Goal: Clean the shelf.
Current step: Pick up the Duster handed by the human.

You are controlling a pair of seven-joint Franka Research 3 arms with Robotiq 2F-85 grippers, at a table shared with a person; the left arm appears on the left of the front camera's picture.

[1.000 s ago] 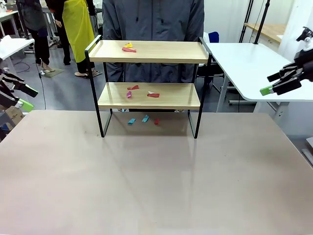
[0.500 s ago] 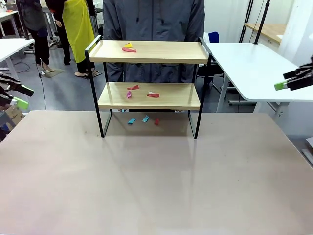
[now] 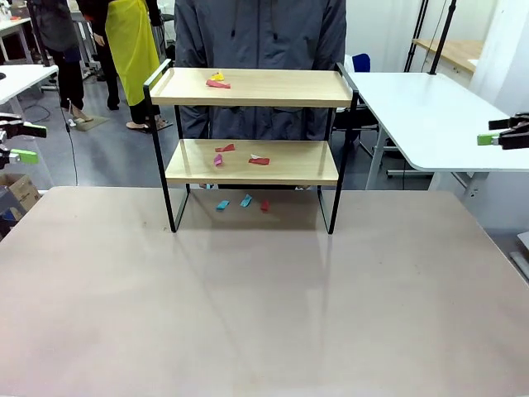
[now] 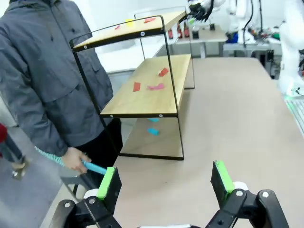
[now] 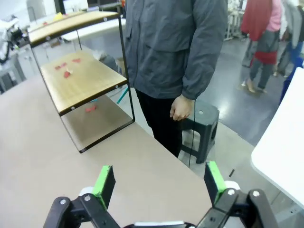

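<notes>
At twelve o'clock on the table (image 3: 264,314) we've got the shelf (image 3: 248,87), coloured scraps (image 3: 218,83) on both boards and underneath. Our left gripper (image 3: 27,142) hangs at nine o'clock, our right gripper (image 3: 494,132) at three, both spread wide, gripping nothing.

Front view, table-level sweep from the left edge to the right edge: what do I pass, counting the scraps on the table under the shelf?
left gripper → shelf (left leg) → blue scrap → second blue scrap → red scrap → shelf's right leg → right gripper
</notes>
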